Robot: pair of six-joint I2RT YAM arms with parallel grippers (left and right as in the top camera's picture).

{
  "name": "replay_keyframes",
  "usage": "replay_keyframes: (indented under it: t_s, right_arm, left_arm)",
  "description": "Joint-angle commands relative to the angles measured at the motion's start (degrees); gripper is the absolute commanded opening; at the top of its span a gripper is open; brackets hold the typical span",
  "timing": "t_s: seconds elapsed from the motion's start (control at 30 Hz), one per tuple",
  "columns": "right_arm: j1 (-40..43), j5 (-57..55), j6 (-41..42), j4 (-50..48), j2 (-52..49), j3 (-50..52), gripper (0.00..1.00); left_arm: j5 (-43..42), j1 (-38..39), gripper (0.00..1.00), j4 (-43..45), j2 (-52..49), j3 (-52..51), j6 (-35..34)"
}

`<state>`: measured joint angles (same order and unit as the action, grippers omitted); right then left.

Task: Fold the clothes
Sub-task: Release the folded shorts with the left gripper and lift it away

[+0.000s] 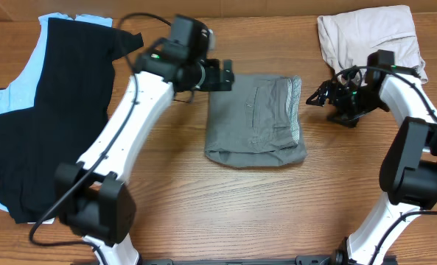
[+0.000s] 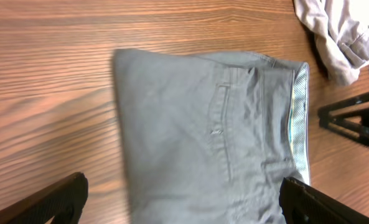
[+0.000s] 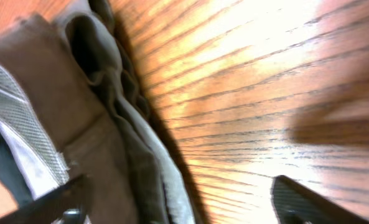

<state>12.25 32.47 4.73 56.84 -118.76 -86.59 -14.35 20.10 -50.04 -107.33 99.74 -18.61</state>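
Observation:
The grey shorts [image 1: 255, 121] lie folded into a flat rectangle at the table's middle, with the back welt pocket up and the whitish speckled waistband along the right edge. My left gripper [image 1: 222, 73] is open and empty over their far left corner. In the left wrist view its fingers [image 2: 184, 202] straddle the shorts [image 2: 203, 137]. My right gripper [image 1: 317, 98] is open and empty just right of the waistband. In the right wrist view its fingers [image 3: 184, 202] hang low over the waistband edge of the shorts [image 3: 97, 143] and the bare wood.
A black T-shirt [image 1: 63, 96] lies on a light blue cloth [image 1: 4, 110] at the far left. A folded whitish garment lies at the back right, behind my right arm, and shows in the left wrist view [image 2: 340, 31].

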Motion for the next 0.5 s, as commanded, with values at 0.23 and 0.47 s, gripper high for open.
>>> replay_keyframes:
  t_s: [0.23, 0.47]
  right_arm:
    - [-4.66, 4.07, -9.70, 2.40, 2.71, -0.74, 1.00]
    - [-8.79, -0.59, -9.22, 1.18, 2.71, -0.31, 1.00]
  left_arm:
    - [3.10, -4.42, 1.00, -9.79, 1.62, 1.33, 9.55]
    - [3.19, -4.42, 1.00, -11.23, 1.62, 1.33, 11.39]
